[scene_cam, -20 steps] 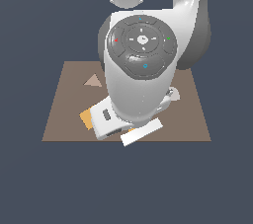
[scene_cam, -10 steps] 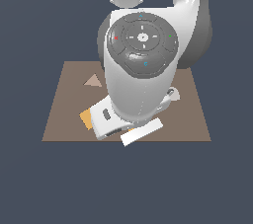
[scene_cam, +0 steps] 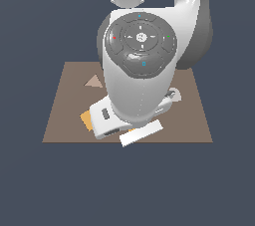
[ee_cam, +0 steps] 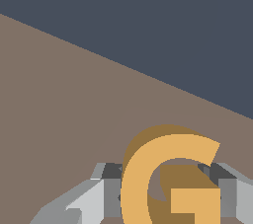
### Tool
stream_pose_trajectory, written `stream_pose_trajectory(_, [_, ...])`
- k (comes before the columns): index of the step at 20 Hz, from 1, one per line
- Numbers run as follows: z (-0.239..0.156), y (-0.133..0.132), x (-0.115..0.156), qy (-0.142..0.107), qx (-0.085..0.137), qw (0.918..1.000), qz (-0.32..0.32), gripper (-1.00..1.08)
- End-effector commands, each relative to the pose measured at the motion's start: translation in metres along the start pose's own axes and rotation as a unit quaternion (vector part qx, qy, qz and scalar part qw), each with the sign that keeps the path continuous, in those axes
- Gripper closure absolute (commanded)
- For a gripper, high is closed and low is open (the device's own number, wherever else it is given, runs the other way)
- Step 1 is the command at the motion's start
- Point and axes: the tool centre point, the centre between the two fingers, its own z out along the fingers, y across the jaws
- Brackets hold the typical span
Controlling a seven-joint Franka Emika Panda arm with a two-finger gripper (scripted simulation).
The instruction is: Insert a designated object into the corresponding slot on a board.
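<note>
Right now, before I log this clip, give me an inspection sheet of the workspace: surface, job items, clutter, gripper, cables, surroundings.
Surface: flat brown board, mostly hidden by the arm in the exterior view.
Job's things: orange G piece sits between the gripper's fingers; whether it is lifted off the board cannot be told. The G-shaped slot is not visible in either view.
Clutter: a pale triangle shape on the board; an orange tile edge shows beside the arm.
Gripper: the gripper has its fingers at both sides of the G piece.
Cables: nothing seen.
Surroundings: plain dark blue-grey background, nothing seen.
</note>
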Motion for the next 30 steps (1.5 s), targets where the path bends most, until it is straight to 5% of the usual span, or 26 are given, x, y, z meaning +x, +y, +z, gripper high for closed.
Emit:
stream_pose_trajectory(1, [0.000, 0.002, -0.001, 0.000, 0.000, 0.9999, 0.016, 1.08])
stream_pose_trajectory(10, [-0.001, 0.009, -0.009, 0.000, 0.000, 0.9929, 0.119, 1.08])
stream_pose_trajectory(16, [-0.002, 0.016, -0.018, 0.001, 0.000, 0.9753, 0.221, 1.08])
stream_pose_trajectory(23, [-0.003, 0.021, -0.034, 0.001, 0.000, 0.9318, 0.363, 1.08])
stream_pose_trajectory(30, [-0.004, 0.021, -0.050, 0.001, 0.000, 0.8670, 0.498, 1.08])
